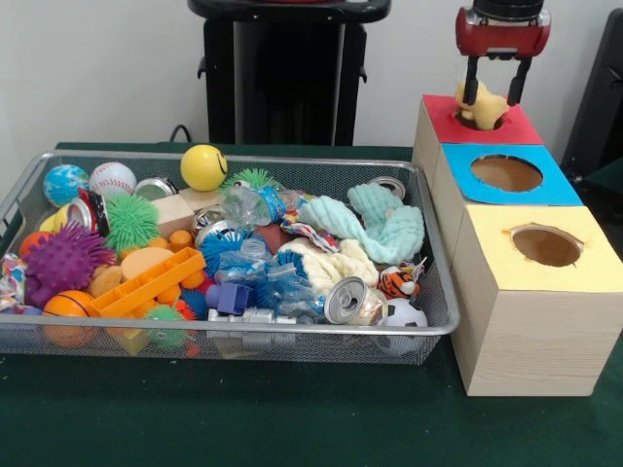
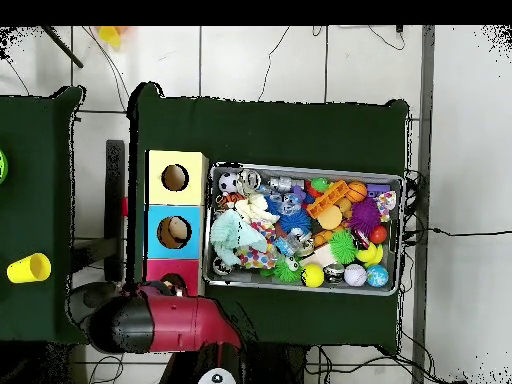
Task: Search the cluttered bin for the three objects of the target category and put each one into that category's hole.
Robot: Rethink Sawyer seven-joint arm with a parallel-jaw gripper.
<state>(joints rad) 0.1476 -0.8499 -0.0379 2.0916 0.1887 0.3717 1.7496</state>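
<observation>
Fingers [image 1: 471, 89] of the gripper [image 1: 494, 94] are open around a pale yellow soft object [image 1: 484, 105], one black finger on each side of it, right over the round hole of the red box [image 1: 516, 128]. The object's lower part already sits at the mouth of this hole. I judge that the step in hand is the drop into the hole. The next move calls only for the gripper to rise away, straight above the hole. Beside the red box stand the blue box [image 1: 555, 190] and the yellow box [image 1: 594, 272], both with empty-looking holes. The wire bin [image 1: 440, 292], on the green desk [image 1: 292, 418] beside the three boxes, is full of mixed toys, cans and cloths. The search would then go on there.
</observation>
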